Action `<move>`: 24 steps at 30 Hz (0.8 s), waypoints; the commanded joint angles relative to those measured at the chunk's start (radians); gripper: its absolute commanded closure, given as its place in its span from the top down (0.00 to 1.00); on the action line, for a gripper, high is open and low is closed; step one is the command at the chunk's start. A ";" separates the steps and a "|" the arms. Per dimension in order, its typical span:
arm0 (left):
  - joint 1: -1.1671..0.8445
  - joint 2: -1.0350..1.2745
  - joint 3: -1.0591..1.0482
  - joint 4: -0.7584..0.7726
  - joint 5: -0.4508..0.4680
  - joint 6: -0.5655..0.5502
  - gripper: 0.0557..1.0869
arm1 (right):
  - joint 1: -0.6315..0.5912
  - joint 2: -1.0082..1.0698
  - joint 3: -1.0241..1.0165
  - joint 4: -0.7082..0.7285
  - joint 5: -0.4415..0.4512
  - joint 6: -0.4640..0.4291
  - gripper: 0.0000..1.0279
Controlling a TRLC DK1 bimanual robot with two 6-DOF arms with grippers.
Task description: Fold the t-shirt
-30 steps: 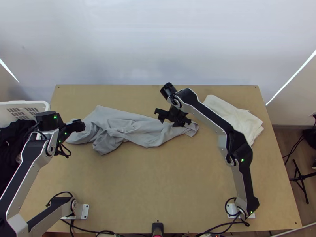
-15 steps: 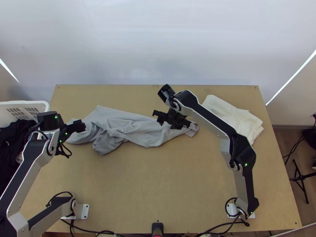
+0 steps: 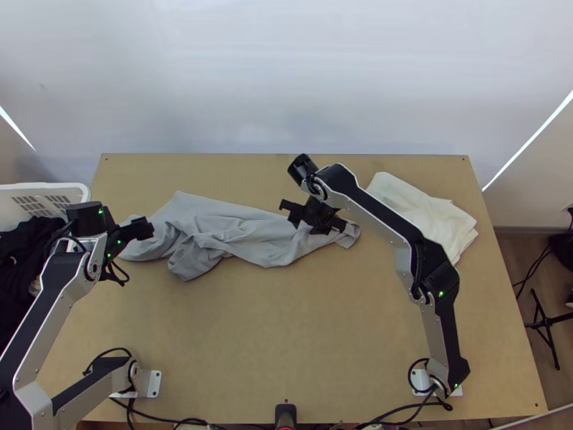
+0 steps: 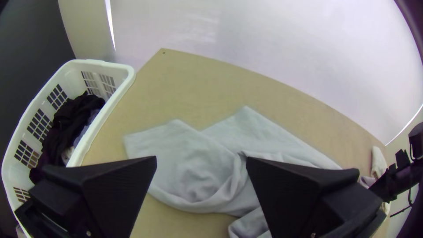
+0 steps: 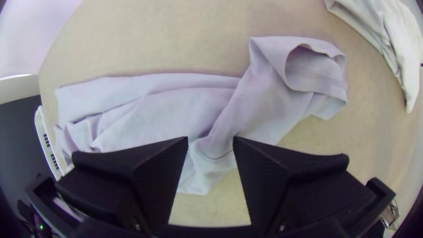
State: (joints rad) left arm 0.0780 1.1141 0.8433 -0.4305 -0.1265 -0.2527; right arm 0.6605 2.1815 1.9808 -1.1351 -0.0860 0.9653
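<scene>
Top view, left to right: an open left gripper (image 4: pixel 201 159); the grey t-shirt (image 3: pixel 251 240), bunched across the table (image 3: pixel 229 330); the right gripper (image 5: pixel 210 138), spread open over its right end; a white cloth (image 3: pixel 402 197). Smoothing and all neat folding seem left.

Silver-grey links (image 3: pixel 432 328), black joints (image 3: pixel 438 276), tiny green lights (image 3: pixel 441 293), black cables (image 3: pixel 107 350), flat ridged fingers (image 4: pixel 121 185)

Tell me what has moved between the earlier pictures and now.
The right gripper has dipped slightly down the top view and a touch left, then crept slightly back right. Nothing was grasped or released: it is open above the grey shirt. The left gripper, also open, is practically where it was. The shirt lies bunched as before, and the white cloth is unchanged.
</scene>
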 commanded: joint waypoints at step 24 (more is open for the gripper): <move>-0.037 0.113 0.115 0.013 0.004 0.001 0.96 | -0.228 -0.335 -0.389 -0.233 0.109 -0.102 0.03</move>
State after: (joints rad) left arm 0.0689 1.1851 0.9100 -0.4160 -0.1238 -0.2424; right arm 0.5461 1.9343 1.7580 -1.2846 -0.0002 0.8841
